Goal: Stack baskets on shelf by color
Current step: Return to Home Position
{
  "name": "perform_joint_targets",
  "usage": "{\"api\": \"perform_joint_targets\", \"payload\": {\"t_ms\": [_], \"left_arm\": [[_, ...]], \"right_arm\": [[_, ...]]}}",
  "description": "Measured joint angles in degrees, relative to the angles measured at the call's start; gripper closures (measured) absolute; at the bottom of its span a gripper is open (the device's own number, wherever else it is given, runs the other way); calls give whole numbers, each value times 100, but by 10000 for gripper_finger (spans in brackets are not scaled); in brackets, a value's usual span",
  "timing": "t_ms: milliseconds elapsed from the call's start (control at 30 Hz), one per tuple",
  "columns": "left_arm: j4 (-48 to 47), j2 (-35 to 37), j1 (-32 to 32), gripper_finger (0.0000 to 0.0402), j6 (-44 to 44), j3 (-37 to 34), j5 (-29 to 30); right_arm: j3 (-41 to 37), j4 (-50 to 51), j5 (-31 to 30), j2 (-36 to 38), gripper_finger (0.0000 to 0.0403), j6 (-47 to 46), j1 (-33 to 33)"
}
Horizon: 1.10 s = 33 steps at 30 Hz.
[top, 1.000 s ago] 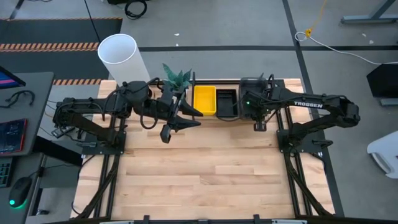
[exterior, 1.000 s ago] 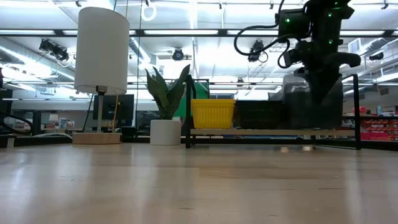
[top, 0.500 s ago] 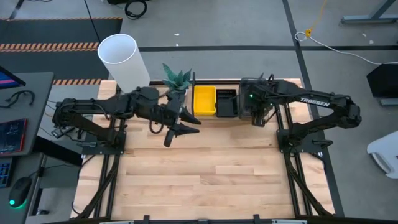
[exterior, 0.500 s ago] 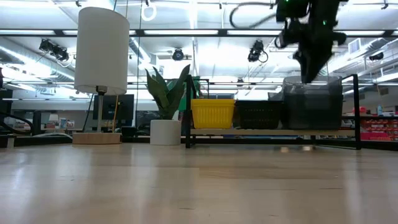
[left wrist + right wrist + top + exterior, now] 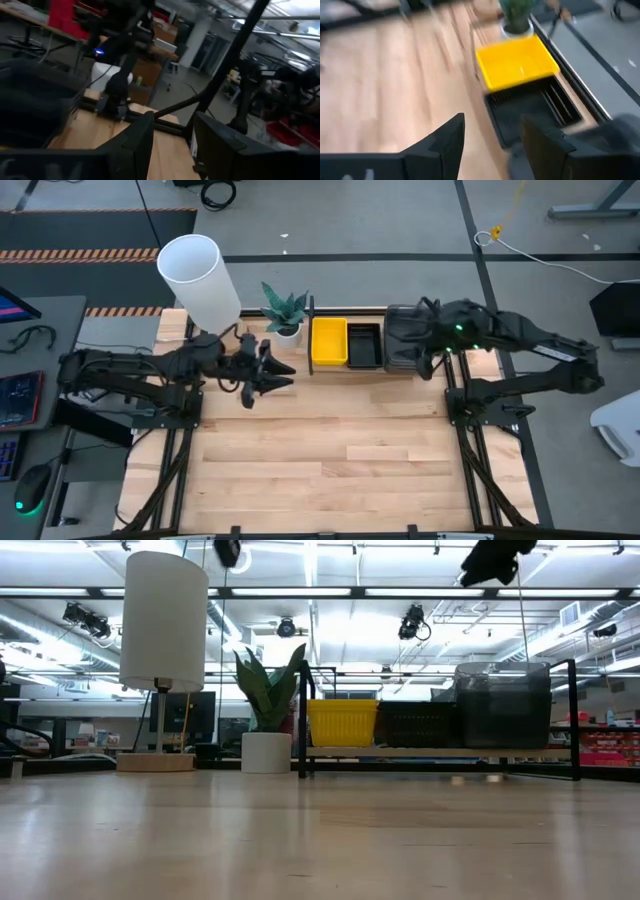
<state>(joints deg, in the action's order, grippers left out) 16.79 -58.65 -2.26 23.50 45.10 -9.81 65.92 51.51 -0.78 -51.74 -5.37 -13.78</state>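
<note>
Grey baskets (image 5: 503, 705) on the shelf (image 5: 440, 752) lie clear of spread left fingers (image 5: 135, 145) and right fingers (image 5: 445, 142).

The bright yellow rectangular plastic basket (image 5: 328, 341) is plain; the small black perforated plastic basket (image 5: 364, 346) shows a slotted grid; the larger dark grey translucent plastic basket (image 5: 503, 705) looks smoky. The light-wood shelf board (image 5: 440, 752) has black bars; the plank tabletop (image 5: 330, 450) is pale striped wood.
</note>
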Motion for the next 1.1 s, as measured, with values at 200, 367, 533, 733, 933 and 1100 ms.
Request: {"api": "perform_joint_targets", "payload": {"t_ms": [200,367,533,733,933,1100], "left_arm": [[547,733,-129,253,440,-1112,362],[1413,1375,-142,253,662,-1986,503],[2438,2066,-145,253,842,-2986,881],[3338,2757,-142,253,1171,-4049,1016],[3250,3185,-138,253,1448,-4456,1047],[2913,3257,-140,253,1338,-4456,1172]], "right_arm": [[-1156,-1112,0,1043,216,-852,393],[-1981,-1655,0,1786,224,-1564,650],[-2801,-2115,1,2495,238,-2201,822],[-3588,-2775,2,3228,253,-2794,989],[-4102,-3393,47,3836,272,-3067,1049],[-4364,-3547,68,4299,301,-3117,1049]]}}
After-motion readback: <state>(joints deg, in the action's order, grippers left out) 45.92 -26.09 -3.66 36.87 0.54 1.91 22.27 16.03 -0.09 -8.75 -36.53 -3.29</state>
